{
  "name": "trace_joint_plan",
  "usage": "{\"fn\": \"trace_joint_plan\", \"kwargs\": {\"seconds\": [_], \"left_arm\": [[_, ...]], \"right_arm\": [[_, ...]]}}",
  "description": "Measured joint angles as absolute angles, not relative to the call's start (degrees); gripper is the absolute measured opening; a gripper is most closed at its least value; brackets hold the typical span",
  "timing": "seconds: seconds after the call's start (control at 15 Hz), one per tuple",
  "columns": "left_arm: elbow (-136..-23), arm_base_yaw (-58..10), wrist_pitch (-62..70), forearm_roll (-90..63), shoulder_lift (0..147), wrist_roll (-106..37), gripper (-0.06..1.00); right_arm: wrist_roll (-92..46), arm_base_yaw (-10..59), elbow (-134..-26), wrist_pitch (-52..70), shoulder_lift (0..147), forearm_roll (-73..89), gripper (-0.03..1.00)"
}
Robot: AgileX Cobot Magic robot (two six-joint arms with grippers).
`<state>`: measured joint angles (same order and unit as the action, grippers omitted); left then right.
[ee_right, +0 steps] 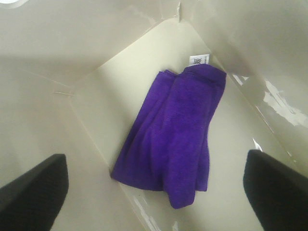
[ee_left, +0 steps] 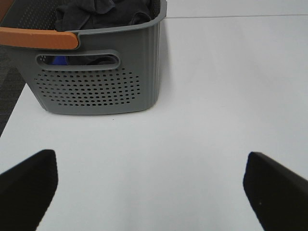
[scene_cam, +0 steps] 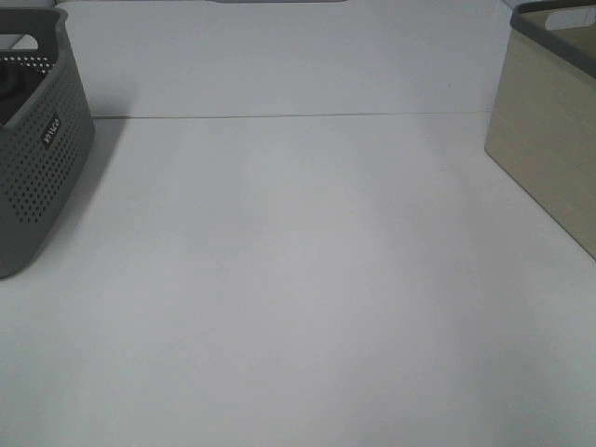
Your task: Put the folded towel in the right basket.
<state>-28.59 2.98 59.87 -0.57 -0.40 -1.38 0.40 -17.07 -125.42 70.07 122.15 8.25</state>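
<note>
The towel lies on the floor of the right basket, folded into a loose purple bundle with a white tag at one end, its ends reaching the foot of the basket's walls. The right gripper hangs above it, inside the basket's mouth, with its jaws spread wide and holding nothing. From how things lie, the task looks done. The towel looks light, soft and limp, with a plush nap that should give the pads good friction. It would sag and perhaps unfold if lifted by one edge. If it had to be taken again, the best hold would be a pinch across the thick folded middle, catching all layers at once. The left gripper is far from the right basket, across the table, facing the grey basket of dark clothes. Its jaws are also wide and empty.
</note>
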Motion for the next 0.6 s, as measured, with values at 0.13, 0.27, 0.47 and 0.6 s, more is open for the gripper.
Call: {"fn": "trace_joint_plan", "kwargs": {"seconds": [0.13, 0.27, 0.47, 0.6], "left_arm": [[-28.59, 2.98, 59.87, -0.57, -0.40, -1.38, 0.99], [-28.59, 2.98, 59.87, -0.57, -0.40, -1.38, 0.99], [-28.59, 2.98, 59.87, -0.57, -0.40, -1.38, 0.99], [-28.59, 2.98, 59.87, -0.57, -0.40, -1.38, 0.99]], "right_arm": [[-0.86, -17.07, -126.11, 70.02, 122.15, 9.40, 0.96], [-1.03, -16.04, -127.71, 70.02, 121.98, 11.17, 0.95], [-1.26, -5.90, -131.49, 69.96, 118.60, 5.16, 0.94], [0.00, -3.09, -131.61, 69.96, 116.43, 3.67, 0.94]]}}
